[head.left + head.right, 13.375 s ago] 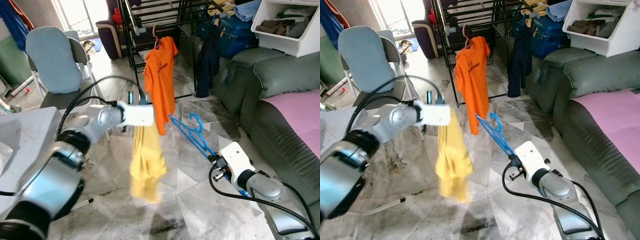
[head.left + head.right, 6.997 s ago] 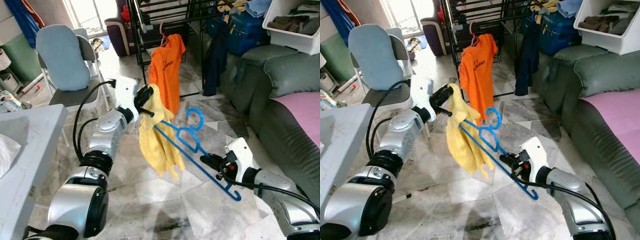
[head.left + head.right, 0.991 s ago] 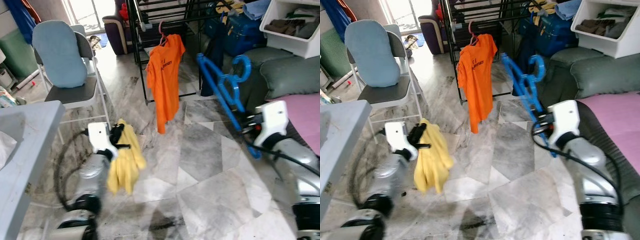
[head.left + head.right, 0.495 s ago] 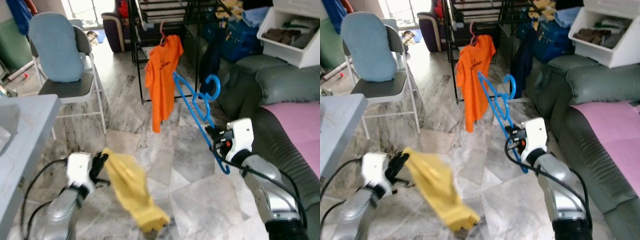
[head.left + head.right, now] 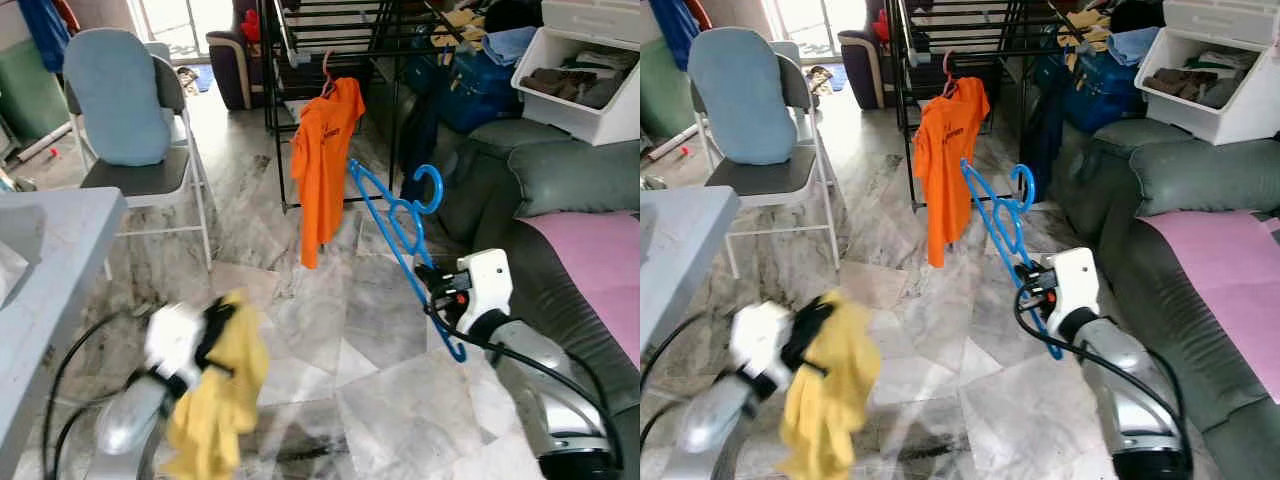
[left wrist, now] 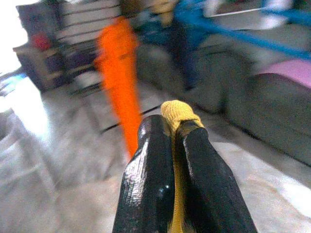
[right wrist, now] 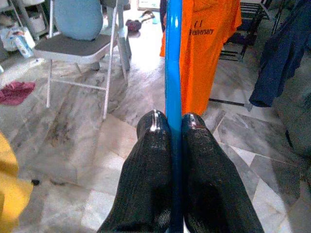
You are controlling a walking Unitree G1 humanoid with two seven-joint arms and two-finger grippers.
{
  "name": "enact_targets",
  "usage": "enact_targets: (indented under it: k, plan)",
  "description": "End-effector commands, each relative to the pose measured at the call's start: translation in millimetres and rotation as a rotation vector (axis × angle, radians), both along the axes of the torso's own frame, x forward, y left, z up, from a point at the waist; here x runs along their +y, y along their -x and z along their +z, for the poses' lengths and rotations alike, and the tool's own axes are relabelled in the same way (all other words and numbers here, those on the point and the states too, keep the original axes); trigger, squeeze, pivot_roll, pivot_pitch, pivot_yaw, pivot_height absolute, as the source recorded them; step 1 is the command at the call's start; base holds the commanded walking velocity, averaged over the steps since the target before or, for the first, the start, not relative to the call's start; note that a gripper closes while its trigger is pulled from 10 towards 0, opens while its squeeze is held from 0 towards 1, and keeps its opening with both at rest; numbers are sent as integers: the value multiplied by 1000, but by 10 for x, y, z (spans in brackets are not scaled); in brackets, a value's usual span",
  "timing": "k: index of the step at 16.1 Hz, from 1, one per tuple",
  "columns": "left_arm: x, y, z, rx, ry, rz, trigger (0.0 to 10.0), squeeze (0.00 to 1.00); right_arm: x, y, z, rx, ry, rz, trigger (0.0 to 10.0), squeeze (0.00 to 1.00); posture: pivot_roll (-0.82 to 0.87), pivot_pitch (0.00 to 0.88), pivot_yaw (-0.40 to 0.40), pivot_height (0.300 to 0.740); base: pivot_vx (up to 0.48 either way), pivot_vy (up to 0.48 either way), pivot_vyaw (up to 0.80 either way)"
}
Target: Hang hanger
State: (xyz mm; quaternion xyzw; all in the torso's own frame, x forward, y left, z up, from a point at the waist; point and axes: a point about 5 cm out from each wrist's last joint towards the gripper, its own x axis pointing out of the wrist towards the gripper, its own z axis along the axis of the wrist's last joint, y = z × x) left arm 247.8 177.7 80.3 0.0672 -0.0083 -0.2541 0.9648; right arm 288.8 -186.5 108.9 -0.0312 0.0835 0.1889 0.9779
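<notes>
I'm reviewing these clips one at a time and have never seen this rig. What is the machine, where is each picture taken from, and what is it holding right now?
This is a robot with two silver arms, each ending in a gripper of two long black fingers. The two wide pictures come from a stereo camera in its head, looking forward and down, so they show one scene twice. The two close pictures come from cameras on the wrists, looking along the fingers.

The left gripper, low over the marble floor, is shut on a yellow garment; the left wrist view shows the cloth pinched between its fingers. The right gripper is shut on a blue hanger, whose hook points up towards the black drying rack.

An orange T-shirt hangs on that rack. A chair stands to the robot's left, a green sofa to its right.
</notes>
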Motion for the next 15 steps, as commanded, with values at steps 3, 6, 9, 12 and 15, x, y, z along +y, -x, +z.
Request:
enact_targets:
  k: [3,6,9,12,15]
  plan:
    - [-191,-106,337,-96,-83,-284,10000,0,-188,30,43,9,32,-10,10000,0,-160,0,43,740,0,0,0]
    - [-328,-35,423,-146,-232,-542,10000,0,-218,112,31,76,54,120,10000,0,-165,0,58,740,0,0,0]
    - [-276,-178,523,-239,-337,-530,10000,0,-324,292,104,162,70,335,10000,0,-168,0,68,740,0,0,0]
    - [-177,-368,638,-298,-353,-432,10000,0,-493,455,195,240,89,452,10000,0,-175,0,78,740,0,0,0]
    - [-105,-507,758,-357,-359,-353,10000,0,-600,664,236,324,90,548,10000,0,-183,0,90,740,0,0,0]
